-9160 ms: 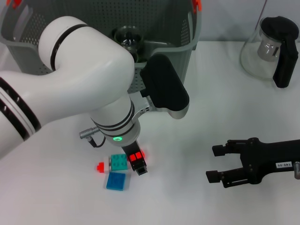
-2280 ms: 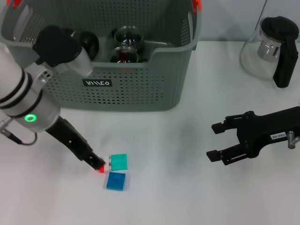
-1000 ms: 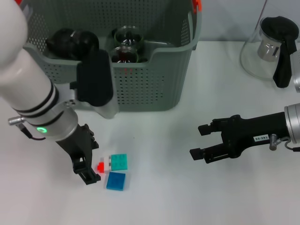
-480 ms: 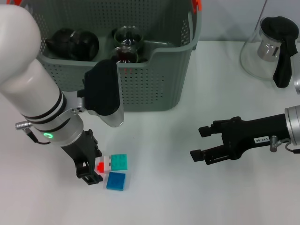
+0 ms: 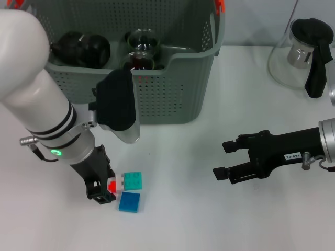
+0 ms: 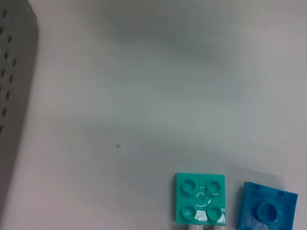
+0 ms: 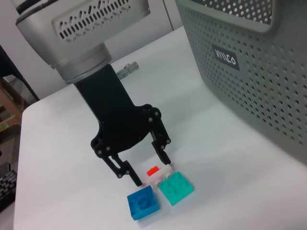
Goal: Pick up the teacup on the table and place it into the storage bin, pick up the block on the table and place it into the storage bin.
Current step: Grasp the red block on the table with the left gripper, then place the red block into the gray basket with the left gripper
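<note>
The storage bin (image 5: 172, 99) stands at the far left part of the white worktop (image 5: 209, 157), its perforated grey-green wall and an orange handle tab facing the robot. Inside it lie two glass teacups (image 5: 140, 49), one behind the other, with a dark rounded pot (image 5: 81, 48) beside them toward the left wall.

Near the front edge of the worktop, in front of the bin, sits the block cluster: a teal block (image 5: 133, 180) with four studs, a small white piece with a red block (image 5: 112, 185) on its left side, and a blue block (image 5: 129, 202) just beside the teal one, nearer the front edge. In the left wrist view the teal block (image 6: 200, 198) and the blue block (image 6: 266, 211) lie side by side, very close, though contact cannot be judged.

The left hand (image 5: 102, 189) is down at the worktop with its black fingers spread apart, the red block lying between them; the right wrist view shows the same hand (image 7: 144, 168) straddling the red and white piece without gripping it.

The right hand (image 5: 222, 159) hovers over the worktop's right half, well apart from the blocks, its fingers parted and holding nothing. A glass kettle (image 5: 301, 52) with a black handle stands at the far right corner, clear of both arms.
</note>
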`<state>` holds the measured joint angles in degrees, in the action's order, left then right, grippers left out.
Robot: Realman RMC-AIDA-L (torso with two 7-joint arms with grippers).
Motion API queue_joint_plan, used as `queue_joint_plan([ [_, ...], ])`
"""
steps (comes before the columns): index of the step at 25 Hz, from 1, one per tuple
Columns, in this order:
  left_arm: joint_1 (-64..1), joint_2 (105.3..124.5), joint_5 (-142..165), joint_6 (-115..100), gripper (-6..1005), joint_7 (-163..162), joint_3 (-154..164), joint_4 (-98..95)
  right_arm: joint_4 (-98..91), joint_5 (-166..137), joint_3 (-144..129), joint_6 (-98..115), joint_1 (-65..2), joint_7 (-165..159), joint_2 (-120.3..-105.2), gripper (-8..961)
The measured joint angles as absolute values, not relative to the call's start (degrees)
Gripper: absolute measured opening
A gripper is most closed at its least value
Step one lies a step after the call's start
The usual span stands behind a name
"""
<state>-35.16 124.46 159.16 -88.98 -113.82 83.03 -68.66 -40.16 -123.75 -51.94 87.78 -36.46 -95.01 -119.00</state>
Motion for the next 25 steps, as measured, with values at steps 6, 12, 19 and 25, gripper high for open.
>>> queue_joint_plan([
  [6, -35.4, 124.46, 159.2, -88.2, 505, -114.3, 83.9, -67.2, -40.2, -123.7, -51.9, 87.6, -36.3, -94.9, -119.06, 925],
  [12, -35.4, 124.52, 159.1, -88.1, 485, -114.8, 84.0, -67.5, -40.2, -123.7, -51.9, 87.6, -36.3, -94.8, -119.09, 926],
  [19, -36.0, 124.54, 159.1, -87.5, 343, -117.0, 85.7, -67.4, -40.2, -123.8, -51.9, 87.6, -36.3, -94.8, -119.09, 926],
  [25, -36.3, 124.40, 159.3, -87.5, 206, -118.5, 85.6, -68.1, -40.2, -123.8, -51.9, 87.6, -36.3, -94.7, -119.07, 925],
])
